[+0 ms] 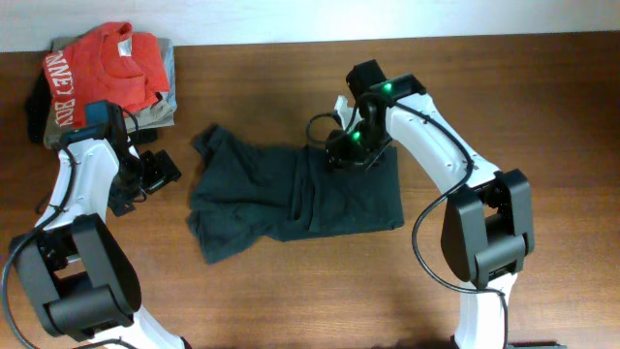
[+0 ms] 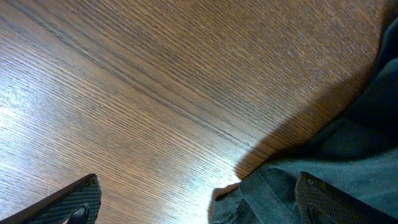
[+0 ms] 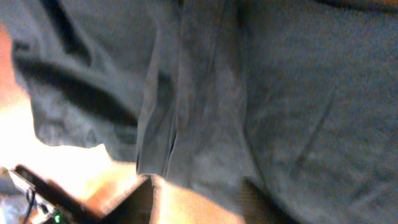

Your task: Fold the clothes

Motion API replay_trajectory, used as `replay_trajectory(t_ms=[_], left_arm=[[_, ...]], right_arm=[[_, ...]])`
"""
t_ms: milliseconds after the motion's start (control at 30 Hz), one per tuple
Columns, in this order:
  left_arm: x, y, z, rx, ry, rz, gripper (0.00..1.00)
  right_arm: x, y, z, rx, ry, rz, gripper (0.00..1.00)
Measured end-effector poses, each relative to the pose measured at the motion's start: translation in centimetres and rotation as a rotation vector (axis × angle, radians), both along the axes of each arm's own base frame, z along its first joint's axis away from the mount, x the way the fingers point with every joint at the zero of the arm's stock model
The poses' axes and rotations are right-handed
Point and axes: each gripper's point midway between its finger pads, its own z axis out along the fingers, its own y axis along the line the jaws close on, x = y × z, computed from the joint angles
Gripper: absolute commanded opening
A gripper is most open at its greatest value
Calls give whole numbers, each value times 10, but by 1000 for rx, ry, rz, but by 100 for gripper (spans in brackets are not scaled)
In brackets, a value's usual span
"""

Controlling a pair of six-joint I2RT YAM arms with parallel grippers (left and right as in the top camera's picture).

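The dark T-shirt [image 1: 291, 194] lies crumpled and partly folded on the wooden table [image 1: 523, 97], with a vertical crease through its middle and no lettering showing. My left gripper [image 1: 155, 173] is open and empty just left of the shirt's left sleeve. In the left wrist view the shirt's edge [image 2: 292, 186] reaches in between the spread fingers [image 2: 202, 205]. My right gripper [image 1: 347, 147] hangs low over the shirt's top edge near the middle. In the right wrist view the fabric [image 3: 249, 93] fills the frame, and the fingers [image 3: 199, 205] are apart at its edge.
A red shirt with white letters [image 1: 97, 63] lies on a grey-olive folded garment [image 1: 163, 105] at the table's back left corner, just behind my left arm. The table's far edge [image 1: 291, 41] runs along the top.
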Motion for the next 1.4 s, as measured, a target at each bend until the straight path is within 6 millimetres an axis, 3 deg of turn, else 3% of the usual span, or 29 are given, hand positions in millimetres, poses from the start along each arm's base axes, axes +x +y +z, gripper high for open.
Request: replay_trajectory(t_ms=[100, 200, 267, 333, 400, 433, 467, 500, 533, 633, 700, 733, 767, 833, 900, 967, 1100, 1167, 1200, 1267, 1300, 1367, 1400], left_arm=[[0, 0, 0, 0, -1, 0, 99], [0, -1, 0, -3, 0, 0, 99], [0, 0, 0, -3, -1, 0, 99], [0, 0, 0, -3, -1, 0, 99], [0, 0, 0, -2, -1, 0, 99], [0, 0, 0, -2, -1, 0, 99], [0, 0, 0, -2, -1, 0, 99], [0, 0, 0, -3, 0, 0, 99], [0, -1, 0, -4, 1, -1, 99], [10, -17, 2, -89, -55, -115, 99], [21, -31, 6, -160, -119, -207, 99], [26, -38, 6, -195, -149, -247, 99], [29, -43, 4, -222, -165, -271, 99], [32, -53, -14, -287, -156, -328, 99], [27, -61, -38, -351, -116, -361, 99], [31, -67, -37, -389, -146, -402, 99], [35, -90, -35, -511, -188, -455, 99], [38, -109, -34, -556, -199, -498, 89], [39, -118, -34, -568, -201, -517, 72], [42, -134, -36, -585, -210, -558, 55], [44, -141, -42, -586, -211, -578, 33], [45, -146, -46, -577, -209, -598, 2], [43, -149, -54, -572, -195, -605, 1]], right_arm=[[-10, 9, -31, 7, 14, -10, 22], [-32, 42, -57, 42, 30, 21, 22], [-59, 65, -72, 42, 62, 70, 10], [-73, 83, -73, 44, 67, 107, 4], [-87, 81, -70, 7, 119, 116, 4], [-89, 75, -65, -26, 137, 112, 13], [-83, 66, -55, -69, 135, 97, 34], [-68, 50, -35, -131, 111, 70, 82], [-55, 40, -20, -155, 80, 54, 100], [8, -24, 40, -239, -80, -89, 99], [38, -84, 59, -275, -131, -207, 99], [43, -122, 58, -299, -109, -272, 99], [43, -147, 58, -307, -86, -310, 99], [39, -208, 57, -320, -38, -403, 99], [36, -235, 57, -313, -19, -456, 99], [34, -258, 57, -293, -10, -503, 99], [33, -264, 59, -249, -4, -525, 99], [34, -260, 59, -238, -6, -513, 99], [34, -259, 59, -238, -8, -507, 99], [35, -255, 59, -238, -9, -498, 99], [34, -255, 59, -237, -9, -494, 99], [35, -254, 59, -234, -9, -494, 99], [34, -254, 59, -235, -6, -493, 99]])
